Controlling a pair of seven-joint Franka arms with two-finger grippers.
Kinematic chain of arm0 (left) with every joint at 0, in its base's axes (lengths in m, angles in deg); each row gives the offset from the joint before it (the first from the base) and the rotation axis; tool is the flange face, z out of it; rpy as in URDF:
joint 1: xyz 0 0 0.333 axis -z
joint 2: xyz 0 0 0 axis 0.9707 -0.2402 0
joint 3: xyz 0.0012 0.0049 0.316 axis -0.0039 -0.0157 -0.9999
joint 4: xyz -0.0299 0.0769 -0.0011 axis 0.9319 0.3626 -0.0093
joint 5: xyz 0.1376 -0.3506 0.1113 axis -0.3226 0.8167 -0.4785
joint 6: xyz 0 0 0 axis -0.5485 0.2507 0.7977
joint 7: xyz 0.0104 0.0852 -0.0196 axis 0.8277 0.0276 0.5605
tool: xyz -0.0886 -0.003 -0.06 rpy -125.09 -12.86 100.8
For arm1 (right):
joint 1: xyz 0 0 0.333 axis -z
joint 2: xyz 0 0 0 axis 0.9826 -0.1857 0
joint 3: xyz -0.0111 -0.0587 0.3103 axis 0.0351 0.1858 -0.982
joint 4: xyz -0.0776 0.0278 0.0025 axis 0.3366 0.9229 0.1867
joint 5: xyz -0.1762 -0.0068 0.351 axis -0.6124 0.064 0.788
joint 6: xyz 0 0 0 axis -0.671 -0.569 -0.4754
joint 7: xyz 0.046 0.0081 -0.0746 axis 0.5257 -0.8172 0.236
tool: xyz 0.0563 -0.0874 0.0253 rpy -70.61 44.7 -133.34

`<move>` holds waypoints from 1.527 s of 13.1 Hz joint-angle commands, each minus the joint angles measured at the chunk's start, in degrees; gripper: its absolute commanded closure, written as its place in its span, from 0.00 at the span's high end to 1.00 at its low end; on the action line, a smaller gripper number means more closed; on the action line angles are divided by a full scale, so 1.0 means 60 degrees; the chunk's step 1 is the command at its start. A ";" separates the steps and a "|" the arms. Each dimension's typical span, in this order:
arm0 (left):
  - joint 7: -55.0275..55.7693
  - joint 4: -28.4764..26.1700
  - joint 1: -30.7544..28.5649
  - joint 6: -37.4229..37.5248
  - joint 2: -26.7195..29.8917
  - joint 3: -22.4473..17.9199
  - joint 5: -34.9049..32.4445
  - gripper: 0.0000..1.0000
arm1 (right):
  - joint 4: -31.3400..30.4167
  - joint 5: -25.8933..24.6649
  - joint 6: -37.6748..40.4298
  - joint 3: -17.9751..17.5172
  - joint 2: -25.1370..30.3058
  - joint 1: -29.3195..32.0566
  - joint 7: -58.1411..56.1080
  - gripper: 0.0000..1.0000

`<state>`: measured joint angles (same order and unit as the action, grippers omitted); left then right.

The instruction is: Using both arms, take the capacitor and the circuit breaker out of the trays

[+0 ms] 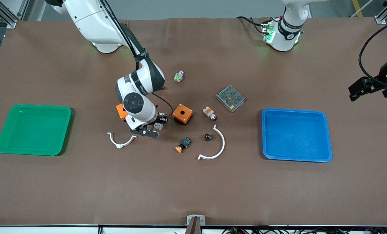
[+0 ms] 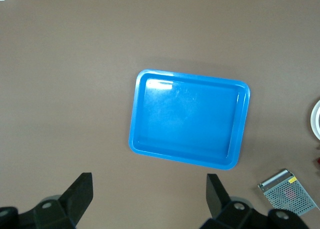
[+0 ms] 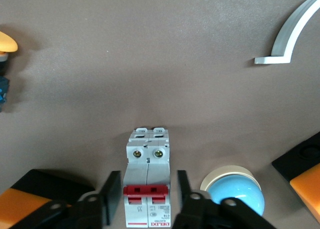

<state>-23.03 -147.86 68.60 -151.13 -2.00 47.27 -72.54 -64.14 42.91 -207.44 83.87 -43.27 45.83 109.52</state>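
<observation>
The breaker [image 3: 147, 184], a white-grey block with a red lever bar, lies on the brown table. My right gripper [image 3: 147, 181] is low over it, open, with one finger on each side and a small gap showing at one finger. In the front view the right gripper [image 1: 154, 126] sits between the two orange boxes and partly hides the breaker. My left gripper [image 1: 356, 91] is open and empty, held high at the left arm's end of the table; its wrist view looks down on the blue tray [image 2: 137, 114]. No plain black capacitor shows in any view.
Orange boxes [image 1: 182, 113] [image 1: 121, 111] flank the right gripper. Nearby lie a blue-domed button [image 3: 235, 191], a white-orange switch [image 1: 209, 113], a black button [image 1: 207, 136], an orange-capped button [image 1: 183, 145], white arcs [image 1: 122, 140] [image 1: 214, 148], a mesh box [image 1: 230, 98], a green tray [image 1: 34, 106] and the blue tray [image 1: 294, 111].
</observation>
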 commanded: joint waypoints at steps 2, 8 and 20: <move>-0.0246 -0.0263 -0.0126 0.0182 0.0297 0.0047 0.0430 1.00 | 0.0088 0.0189 0.1265 0.0020 0.0761 0.0084 0.0169 1.00; -0.0246 -0.0263 -0.0053 0.0182 0.0239 0.0105 0.0694 1.00 | 0.0000 -0.0029 0.4913 0.0094 0.3954 0.1399 -0.0181 1.00; 0.0047 -0.0350 -0.0082 0.1178 0.0604 0.0310 0.1163 1.00 | 0.0597 -0.1055 0.6335 0.0094 0.5556 0.5284 -0.5574 1.00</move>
<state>-22.92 -148.88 68.77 -145.12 -0.52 48.84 -66.48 -64.40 37.30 -173.06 85.54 -10.67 76.67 76.33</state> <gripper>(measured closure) 0.000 0.000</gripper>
